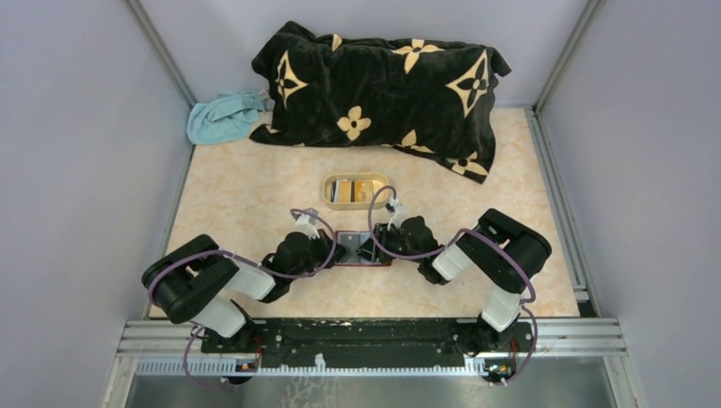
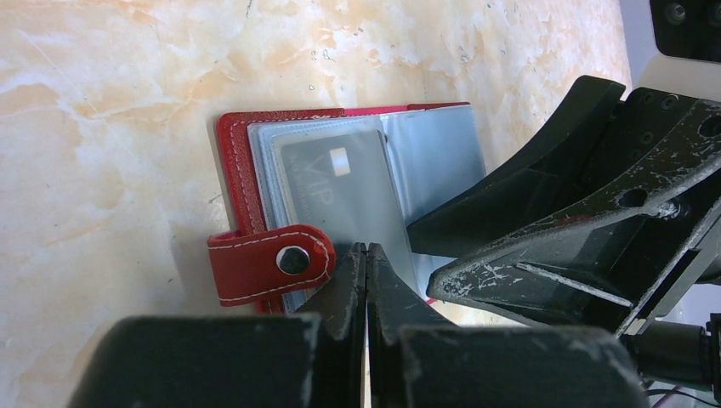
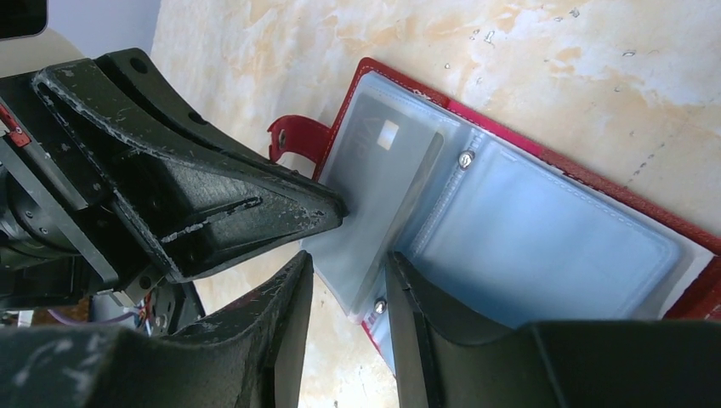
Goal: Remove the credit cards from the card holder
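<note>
The dark red card holder (image 1: 361,252) lies open on the table between my two grippers, its pale blue-grey sleeves up. In the left wrist view its red edge (image 2: 234,170) and snap tab (image 2: 270,263) show. A dark grey credit card (image 2: 336,191) sits in the top sleeve and also shows in the right wrist view (image 3: 383,170). My left gripper (image 2: 366,249) is shut, its tip resting on that sleeve's edge beside the tab. My right gripper (image 3: 349,276) is open, its fingers straddling the sleeve's near corner. Several cards (image 1: 357,189) lie in the beige tray (image 1: 330,195).
A black blanket with a tan flower pattern (image 1: 383,85) lies along the back wall. A light blue cloth (image 1: 223,115) sits in the back left corner. Grey walls close in both sides. A metal rail (image 1: 374,336) runs along the front edge.
</note>
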Robot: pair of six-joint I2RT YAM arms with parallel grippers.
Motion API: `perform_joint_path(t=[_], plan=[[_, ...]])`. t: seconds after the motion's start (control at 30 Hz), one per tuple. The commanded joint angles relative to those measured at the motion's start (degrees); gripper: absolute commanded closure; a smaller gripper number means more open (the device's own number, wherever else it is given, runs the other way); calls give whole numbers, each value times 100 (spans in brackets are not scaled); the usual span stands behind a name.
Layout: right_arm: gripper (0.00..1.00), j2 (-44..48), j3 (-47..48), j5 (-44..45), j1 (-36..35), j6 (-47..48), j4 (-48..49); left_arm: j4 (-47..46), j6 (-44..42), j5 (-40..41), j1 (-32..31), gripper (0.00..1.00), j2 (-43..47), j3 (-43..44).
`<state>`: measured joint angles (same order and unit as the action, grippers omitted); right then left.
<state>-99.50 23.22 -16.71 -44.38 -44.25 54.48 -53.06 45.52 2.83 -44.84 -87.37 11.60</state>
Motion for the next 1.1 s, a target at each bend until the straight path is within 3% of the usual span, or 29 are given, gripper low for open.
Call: perform_joint_path(t=[0.0,0.47,1.07], plan=[[63,207,33,-158,-9,-88,554,375,-25,-77,37,100,55,-222],[63,-52,12,-166,-9,-127,760,1529,-269,186,41,98,1562,-359],[62,3,57,81,-9,114,303,1129,-258,246,37,100,972,-541]])
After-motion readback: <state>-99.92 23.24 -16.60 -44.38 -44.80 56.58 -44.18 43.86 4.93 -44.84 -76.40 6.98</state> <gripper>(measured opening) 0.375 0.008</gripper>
